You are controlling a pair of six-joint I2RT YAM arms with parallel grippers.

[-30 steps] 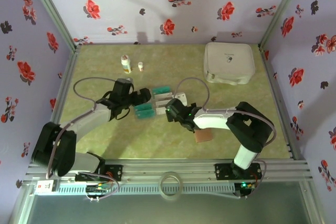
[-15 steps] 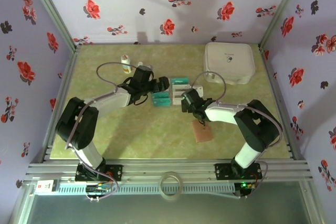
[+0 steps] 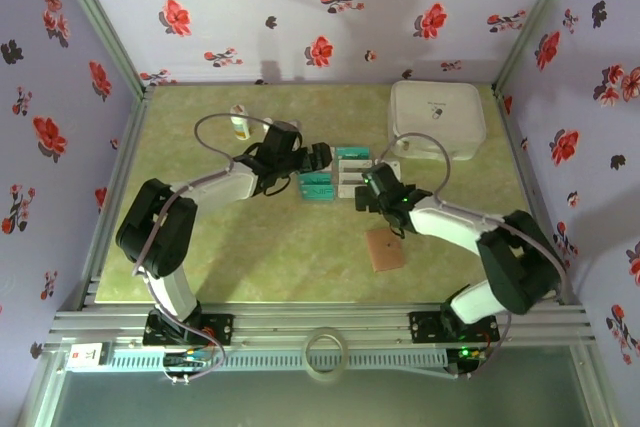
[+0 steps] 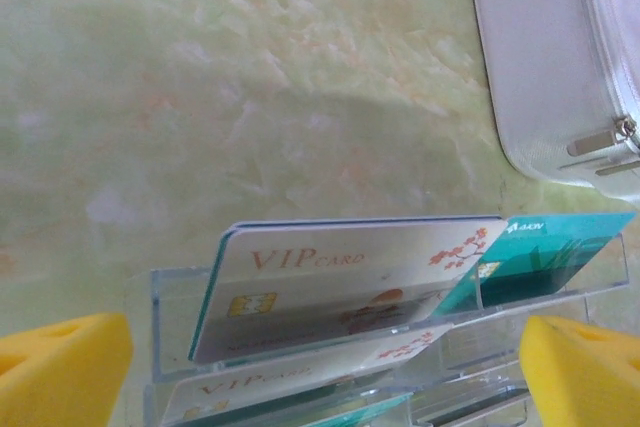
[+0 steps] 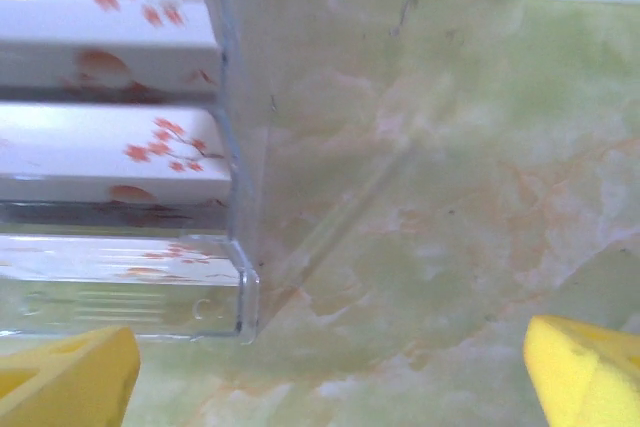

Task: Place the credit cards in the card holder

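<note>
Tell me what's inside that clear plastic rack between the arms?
Cards stand in the clear rack: silver-grey VIP cards and teal cards. Front cards cover those behind, so the count is unclear.

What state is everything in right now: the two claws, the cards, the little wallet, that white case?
Left gripper: open, empty.
Right gripper: open, empty.
Credit cards: standing in the clear tray.
Card holder: lying flat, untouched.
White case: closed.

white case [image 4: 545, 57] cropped, clear tray [image 4: 165, 327] cut off
</note>
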